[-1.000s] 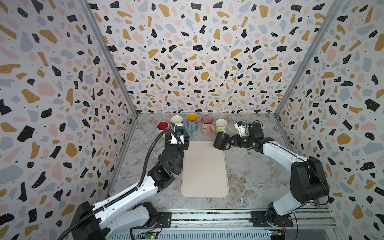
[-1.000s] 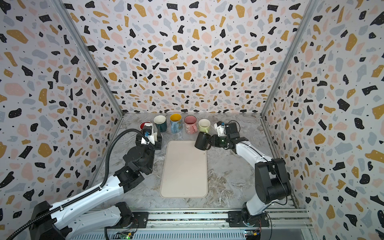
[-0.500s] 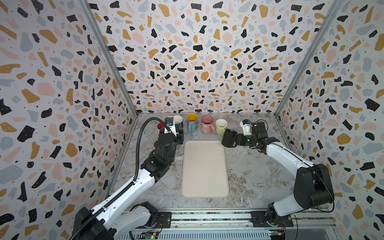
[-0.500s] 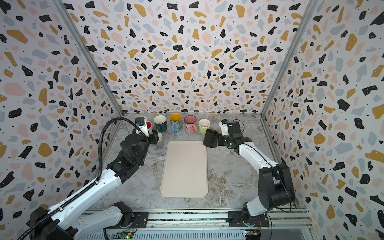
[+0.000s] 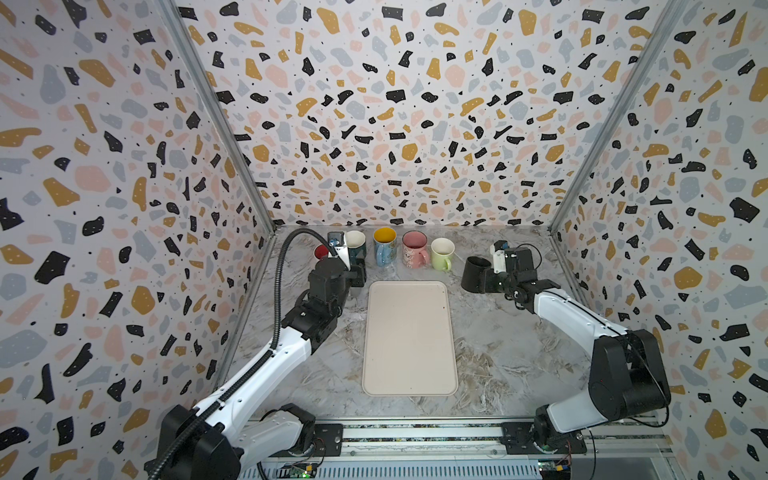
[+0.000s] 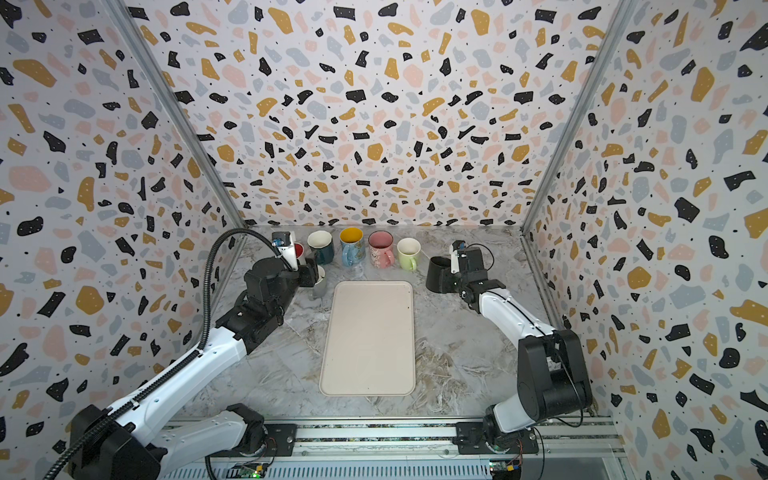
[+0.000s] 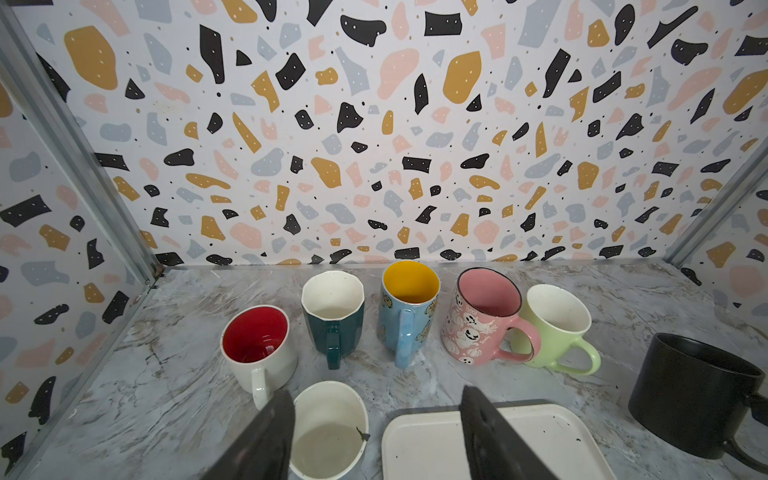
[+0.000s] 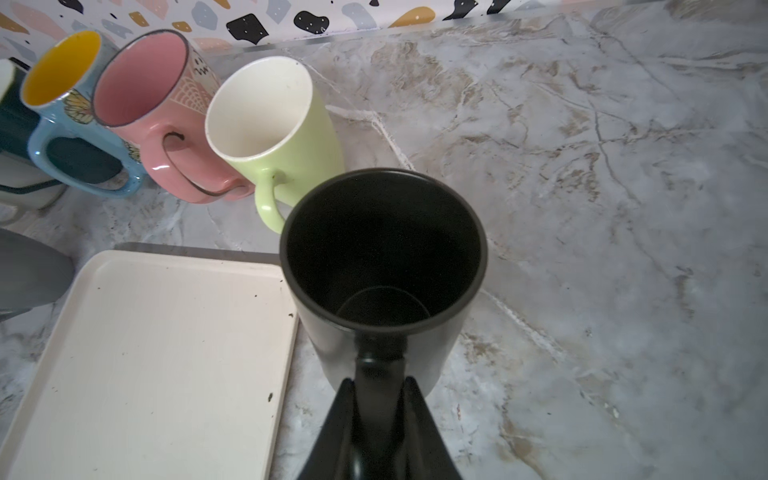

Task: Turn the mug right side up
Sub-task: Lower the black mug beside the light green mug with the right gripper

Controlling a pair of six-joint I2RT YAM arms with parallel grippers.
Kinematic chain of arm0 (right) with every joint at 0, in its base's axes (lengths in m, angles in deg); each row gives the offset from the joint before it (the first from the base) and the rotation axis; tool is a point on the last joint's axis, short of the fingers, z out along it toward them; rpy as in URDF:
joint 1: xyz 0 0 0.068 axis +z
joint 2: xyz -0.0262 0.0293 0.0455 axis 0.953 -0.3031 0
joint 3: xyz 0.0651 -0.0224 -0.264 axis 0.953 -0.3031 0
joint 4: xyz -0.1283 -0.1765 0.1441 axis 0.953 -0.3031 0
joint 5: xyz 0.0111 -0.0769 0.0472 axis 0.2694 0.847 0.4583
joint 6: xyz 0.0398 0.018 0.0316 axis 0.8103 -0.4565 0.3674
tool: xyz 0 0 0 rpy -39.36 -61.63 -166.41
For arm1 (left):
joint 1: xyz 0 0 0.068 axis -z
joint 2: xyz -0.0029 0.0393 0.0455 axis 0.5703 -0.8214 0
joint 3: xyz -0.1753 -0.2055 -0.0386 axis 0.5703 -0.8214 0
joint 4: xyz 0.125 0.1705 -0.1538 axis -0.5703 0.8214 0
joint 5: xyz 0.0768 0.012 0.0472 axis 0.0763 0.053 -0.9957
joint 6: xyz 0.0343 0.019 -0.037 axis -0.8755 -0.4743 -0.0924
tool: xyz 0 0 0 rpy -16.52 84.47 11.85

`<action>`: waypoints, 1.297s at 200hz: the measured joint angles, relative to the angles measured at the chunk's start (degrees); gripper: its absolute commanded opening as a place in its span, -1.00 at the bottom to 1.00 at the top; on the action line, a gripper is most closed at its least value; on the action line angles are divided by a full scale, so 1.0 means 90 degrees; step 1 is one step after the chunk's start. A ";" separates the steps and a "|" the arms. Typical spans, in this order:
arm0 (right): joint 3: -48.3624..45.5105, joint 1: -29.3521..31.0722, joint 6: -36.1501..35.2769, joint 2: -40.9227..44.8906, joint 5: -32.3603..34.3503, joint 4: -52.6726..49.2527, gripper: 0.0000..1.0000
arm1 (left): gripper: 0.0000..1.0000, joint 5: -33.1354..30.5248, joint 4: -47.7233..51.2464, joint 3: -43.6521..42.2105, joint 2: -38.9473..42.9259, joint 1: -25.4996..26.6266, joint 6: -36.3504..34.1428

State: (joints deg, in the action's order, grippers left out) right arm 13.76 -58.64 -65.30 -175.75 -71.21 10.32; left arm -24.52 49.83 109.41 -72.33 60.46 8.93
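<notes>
- We clamp our right gripper (image 8: 378,384) narrowly on the handle of the black mug (image 8: 382,249), which stands mouth-up just ahead of it.
- Our left gripper (image 7: 377,392) gapes wide, with a white mug (image 7: 328,428) just beside one finger.
- Farther ahead, we read "Boo!" on the pink mug (image 7: 478,328).

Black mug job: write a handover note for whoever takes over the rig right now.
Right gripper: shut on the black mug by its handle; mug mouth up, right of the tray; resting or lifted, cannot tell.
Left gripper: open, at the upright white mug by the tray's far left corner.
Done: black mug is right side up.
Left: set it down if needed, release, retreat.
</notes>
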 measured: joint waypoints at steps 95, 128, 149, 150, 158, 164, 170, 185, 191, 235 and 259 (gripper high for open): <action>-0.0461 0.0000 -0.0333 -0.0707 0.0418 0.1695 -1.00 | 0.30 0.0491 0.0000 0.0000 -0.0223 -0.0296 0.0221; -0.0461 0.0000 -0.0442 -0.1020 0.0442 0.2273 -1.00 | 0.30 0.0588 0.0000 0.0000 -0.0270 -0.0338 0.0243; -0.0461 0.0000 -0.0534 -0.1190 0.0447 0.2582 -1.00 | 0.31 0.0622 -0.0002 0.0000 -0.0270 -0.0376 0.0257; -0.0461 0.0000 -0.0537 -0.1195 0.0444 0.2594 -1.00 | 0.31 0.0627 -0.0002 0.0000 -0.0270 -0.0379 0.0257; -0.0459 0.0000 -0.0585 -0.1275 0.0444 0.2727 -1.00 | 0.31 0.0641 -0.0002 0.0000 -0.0272 -0.0391 0.0272; -0.0457 0.0000 -0.0612 -0.1336 0.0444 0.2822 -1.00 | 0.31 0.0646 -0.0005 0.0000 -0.0272 -0.0398 0.0287; -0.0440 0.0000 -0.0631 -0.1406 0.0444 0.2905 -1.00 | 0.31 0.0653 -0.0005 0.0000 -0.0272 -0.0408 0.0296; -0.0372 0.0000 -0.0702 -0.1571 0.0442 0.3070 -1.00 | 0.31 0.0687 -0.0005 0.0000 -0.0294 -0.0435 0.0335; -0.0333 0.0000 -0.0724 -0.1632 0.0442 0.3118 -1.00 | 0.31 0.0697 -0.0005 0.0000 -0.0304 -0.0442 0.0342; -0.0187 0.0000 -0.0748 -0.1826 0.0440 0.3211 -0.99 | 0.32 0.0760 -0.0005 0.0000 -0.0318 -0.0481 0.0357; -0.0109 0.0000 -0.0743 -0.1860 0.0435 0.3150 -0.84 | 0.32 0.0777 -0.0005 0.0000 -0.0318 -0.0505 0.0364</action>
State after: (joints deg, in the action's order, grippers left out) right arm 12.78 -58.64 -71.98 -192.50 -67.30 38.67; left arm -17.52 49.79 109.41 -75.19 55.92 12.21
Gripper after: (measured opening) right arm 0.195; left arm 0.660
